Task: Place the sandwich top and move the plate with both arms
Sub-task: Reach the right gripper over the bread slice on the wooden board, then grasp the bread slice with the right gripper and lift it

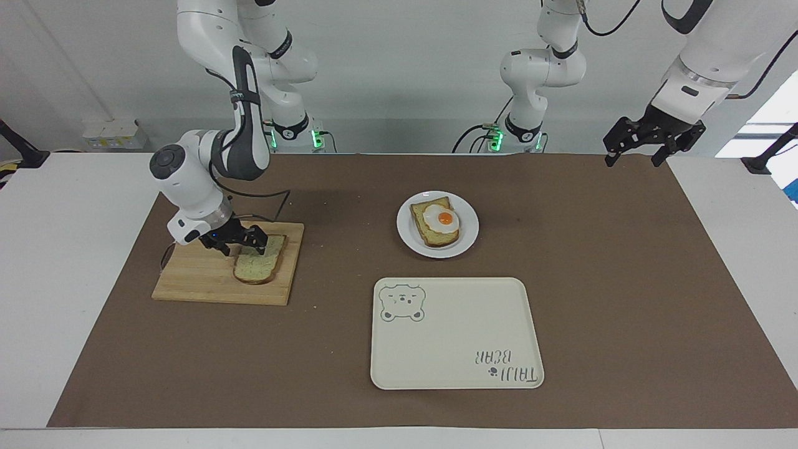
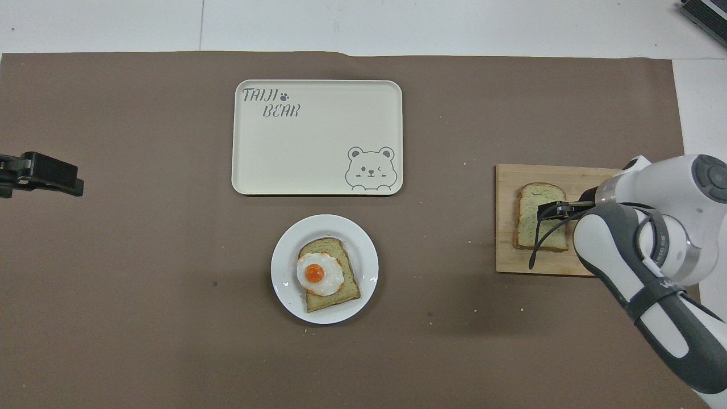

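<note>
Sandwich top (image 1: 257, 264) (image 2: 539, 224) lies flat on the wooden cutting board (image 1: 206, 280) (image 2: 511, 250), at middle left of the facing view, toward the right arm's end of the counter (image 1: 75, 262). The slice sits toward the board's edge that faces the plate, with bare board on its remaining sides.

Right claw (image 1: 241, 247) (image 2: 550, 211) is low at the side edge of the slice away from the plate, its fingers spread apart astride that edge; nothing is lifted. Contact with the bread cannot be confirmed.

Left claw (image 1: 631, 156) (image 2: 42, 173) hangs released and empty over the brown mat's (image 1: 623, 280) corner at upper right of the facing view; that arm waits.

Plate (image 1: 469, 232) (image 2: 284, 267) stands at frame centre, carrying the toasted slice (image 1: 430, 234) (image 2: 332, 298) with fried egg (image 1: 441, 219) (image 2: 320, 274). Its rim is free all round. The cream tray (image 1: 449, 337) (image 2: 306, 147) lies just below it in the facing view, with a narrow strip of mat between them. A wide stretch of open mat separates board and plate.
</note>
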You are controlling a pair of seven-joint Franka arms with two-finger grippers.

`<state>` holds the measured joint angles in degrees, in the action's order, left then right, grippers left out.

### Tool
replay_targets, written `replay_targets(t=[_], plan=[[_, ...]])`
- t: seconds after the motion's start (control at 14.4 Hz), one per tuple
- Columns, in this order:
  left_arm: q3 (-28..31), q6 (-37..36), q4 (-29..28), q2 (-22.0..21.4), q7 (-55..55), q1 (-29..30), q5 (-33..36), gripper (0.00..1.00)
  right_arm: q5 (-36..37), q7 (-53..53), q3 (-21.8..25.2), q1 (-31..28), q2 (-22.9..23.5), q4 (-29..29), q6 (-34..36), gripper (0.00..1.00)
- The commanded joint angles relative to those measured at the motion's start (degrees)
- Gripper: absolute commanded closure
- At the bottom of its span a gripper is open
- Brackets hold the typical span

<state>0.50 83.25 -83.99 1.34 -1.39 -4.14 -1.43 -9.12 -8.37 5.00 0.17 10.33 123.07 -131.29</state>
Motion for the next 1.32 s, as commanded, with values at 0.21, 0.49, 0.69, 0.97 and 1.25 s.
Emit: replay_targets(t=[0.21, 0.49, 0.69, 0.97, 1.25], plan=[[-0.24, -0.81, -0.21, -0.55, -0.28, 0.62, -0.5, 0.0, -4.51, -2.61, -0.17, -0.17, 1.1, 0.42, -1.87, 0.21], [-0.24, -0.81, -0.21, -0.55, -0.37, 0.62, -0.41, 0.0, -4.51, -2.79, -0.17, -0.08, 1.19, 0.42, -1.78, 0.76], [-0.24, -0.81, -0.21, -0.55, -0.28, 0.62, -0.5, 0.0, -4.51, -2.35, -0.17, -0.08, 1.19, 0.42, -1.78, 1.0], [-0.24, -0.81, -0.21, -0.64, -0.28, 0.62, -0.41, 0.0, -4.51, -2.0, -0.17, -0.08, 1.19, 0.42, -1.78, 1.0], [-0.24, -0.81, -0.21, -0.64, -0.28, 0.62, -0.5, 0.0, -4.42, -2.18, -0.17, -0.08, 1.63, -0.54, -0.99, 1.0]])
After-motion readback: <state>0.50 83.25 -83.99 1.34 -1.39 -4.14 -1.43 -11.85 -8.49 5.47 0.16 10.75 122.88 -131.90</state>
